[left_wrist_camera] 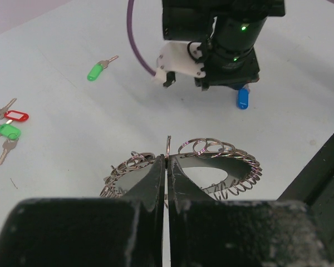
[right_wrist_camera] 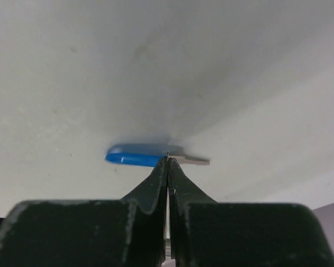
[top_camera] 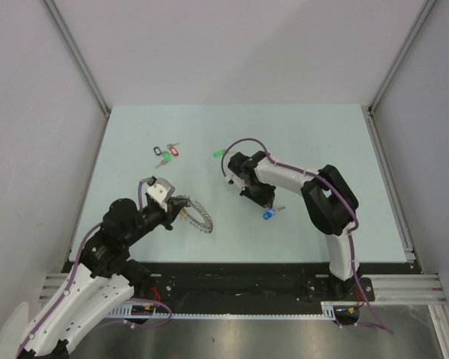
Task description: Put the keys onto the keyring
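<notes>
Keyring (left_wrist_camera: 214, 148) grey; blue tag (left_wrist_camera: 242, 99); bright green tag (left_wrist_camera: 94, 72); table (top_camera: 322, 134) pale mint.

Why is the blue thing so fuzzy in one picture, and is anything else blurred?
Right wrist view: the blue-tagged key lies close to the lens, soft-edged. Left wrist view: the keyring is sharp, glinting. Top view: even light, faint shadows.

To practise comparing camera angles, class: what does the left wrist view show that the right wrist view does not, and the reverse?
Left wrist only: the left gripper shut on a loop of the keyring, the green-tagged key, the bunch of tagged keys, and the right arm seen from outside.
Right wrist only: the right gripper, its shut tips meeting the blue-tagged key, whose metal blade shows.
Both: the blue tag and the pale table.
</notes>
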Controlling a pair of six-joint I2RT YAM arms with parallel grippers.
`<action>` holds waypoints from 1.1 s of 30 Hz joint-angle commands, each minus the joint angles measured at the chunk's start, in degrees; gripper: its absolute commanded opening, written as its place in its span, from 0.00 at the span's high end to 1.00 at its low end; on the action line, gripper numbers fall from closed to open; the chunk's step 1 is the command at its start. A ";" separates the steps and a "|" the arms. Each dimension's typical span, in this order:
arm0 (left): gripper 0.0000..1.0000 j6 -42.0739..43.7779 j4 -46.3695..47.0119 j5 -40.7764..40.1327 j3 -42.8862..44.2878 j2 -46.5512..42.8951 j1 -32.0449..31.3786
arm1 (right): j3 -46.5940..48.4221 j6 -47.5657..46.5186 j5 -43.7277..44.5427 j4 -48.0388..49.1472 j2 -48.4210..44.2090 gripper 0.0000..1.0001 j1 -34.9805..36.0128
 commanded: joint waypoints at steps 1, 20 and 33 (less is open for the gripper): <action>1.00 0.66 2.97 1.15 0.72 -0.27 0.25 | 8.42 -3.90 -1.40 -0.63 5.46 1.00 1.42; 1.00 0.74 2.88 0.97 0.72 0.34 0.33 | 12.49 -7.68 0.00 8.32 4.62 0.65 3.97; 1.00 0.83 2.71 1.06 0.72 0.43 0.33 | -6.67 -9.61 -9.03 20.20 -10.78 0.62 -3.93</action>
